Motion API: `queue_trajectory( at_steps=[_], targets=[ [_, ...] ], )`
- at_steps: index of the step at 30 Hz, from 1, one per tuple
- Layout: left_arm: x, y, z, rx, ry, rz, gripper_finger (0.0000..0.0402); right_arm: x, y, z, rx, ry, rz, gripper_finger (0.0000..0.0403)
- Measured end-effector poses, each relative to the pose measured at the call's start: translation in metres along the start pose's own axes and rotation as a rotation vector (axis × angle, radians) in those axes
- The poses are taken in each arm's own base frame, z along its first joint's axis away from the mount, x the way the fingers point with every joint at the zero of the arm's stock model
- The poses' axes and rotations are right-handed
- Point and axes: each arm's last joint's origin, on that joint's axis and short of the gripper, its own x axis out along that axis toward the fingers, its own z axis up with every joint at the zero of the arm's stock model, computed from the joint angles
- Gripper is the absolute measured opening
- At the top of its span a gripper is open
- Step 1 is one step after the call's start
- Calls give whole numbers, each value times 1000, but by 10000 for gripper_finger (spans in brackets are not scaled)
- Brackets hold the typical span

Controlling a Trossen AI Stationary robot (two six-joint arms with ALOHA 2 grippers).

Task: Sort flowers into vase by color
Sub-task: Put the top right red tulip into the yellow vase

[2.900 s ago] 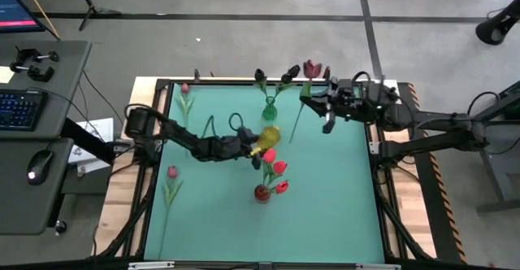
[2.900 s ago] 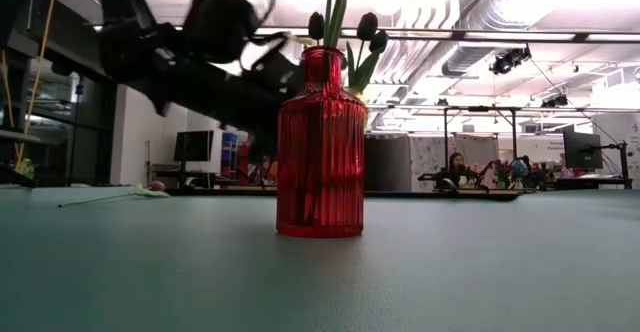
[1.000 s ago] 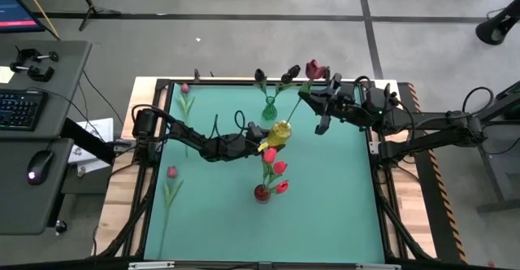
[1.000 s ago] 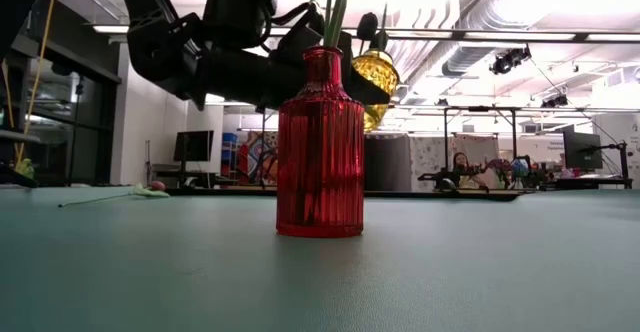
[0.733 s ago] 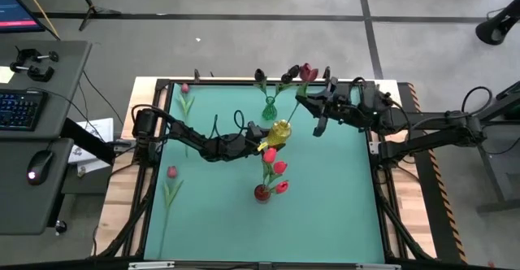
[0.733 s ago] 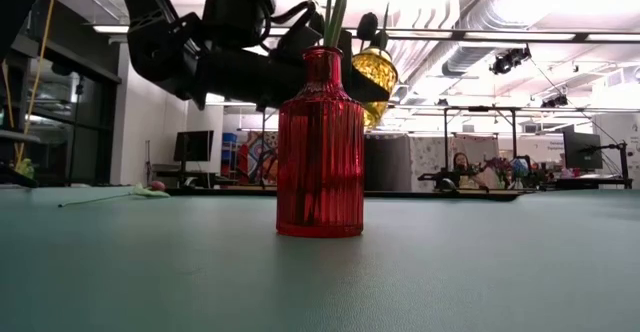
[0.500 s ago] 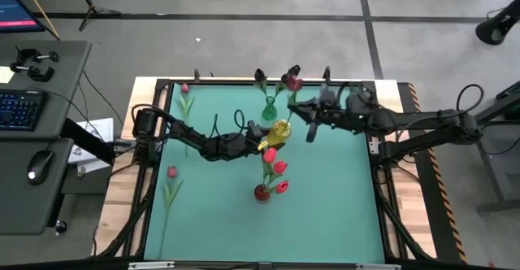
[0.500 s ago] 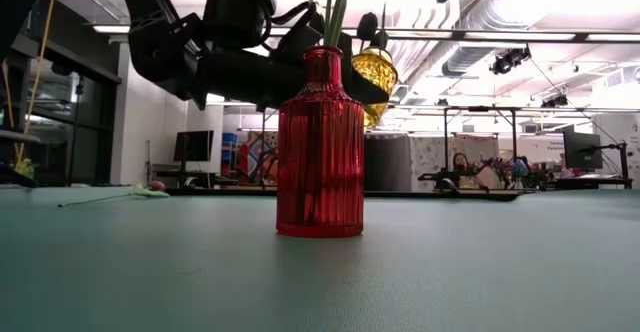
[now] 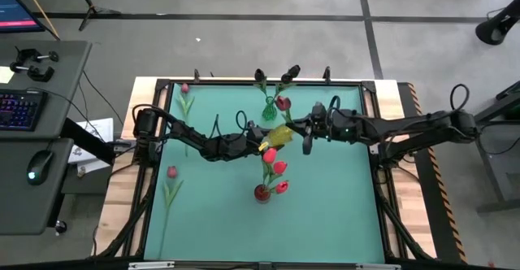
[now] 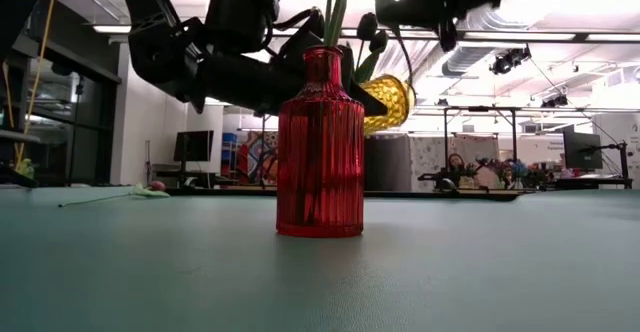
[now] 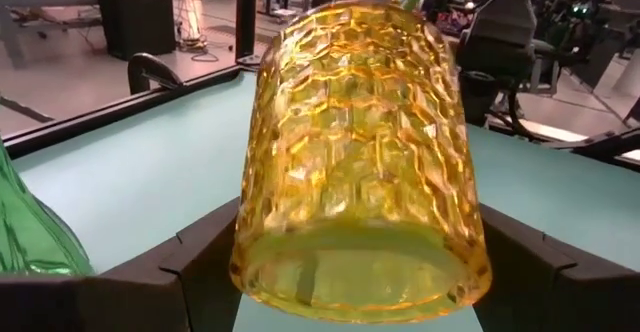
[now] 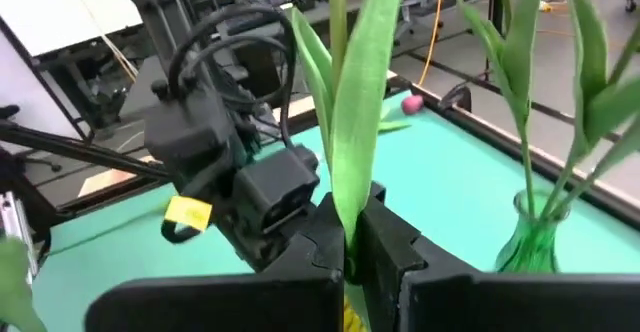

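Note:
My left gripper is shut on a yellow honeycomb-glass vase, which fills the left wrist view. My right gripper sits just right of that vase, shut on a tulip with a dark pink head. Its green stem rises past the fingers. A red ribbed vase stands on its base holding red tulips. A green vase holds near-black tulips. Two pink tulips lie flat near the table's left edge. My left gripper pinches the yellow vase's lower body between its two fingers, one on each side. It comes level from the table's left. The vase is lifted clear and tilted, mouth toward the right arm. My right gripper pinches the tulip's stem and a leaf well up the stem, between both fingers. It reaches in from the table's right. The tulip is lifted clear, head slanting up toward the far edge; the stem's lower part runs on below the fingers, toward the yellow vase.
The green vase stands just beyond the two grippers, the red vase just nearer. The table's black frame runs round the green mat. Bare mat lies to the right and near side.
My right gripper has carried the tulip from the far right of the table leftward and nearer, up to the yellow vase; the flower head swung left with it. My left gripper has tipped the yellow vase, its mouth now lower and leaning toward the right arm.

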Motion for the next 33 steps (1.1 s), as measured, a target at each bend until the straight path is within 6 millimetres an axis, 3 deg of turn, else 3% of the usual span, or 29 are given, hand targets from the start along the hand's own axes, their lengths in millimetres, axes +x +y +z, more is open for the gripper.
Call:
queue_trajectory(
  at_steps=[8,20,27,33],
  targets=[
    [0,1,-3,4,28,5,283,1,-8,-18,67,-10,-6,0],
    [0,0,-6,131,71,-28,283,-1,-2,-1,109,-171,79,0],
    [0,2,-18,187,147,-19,283,-1,-1,-2,137,-157,102,0],
    [3,6,-43,190,219,-6,283,9,-1,-10,160,-119,99,0]
  ],
)
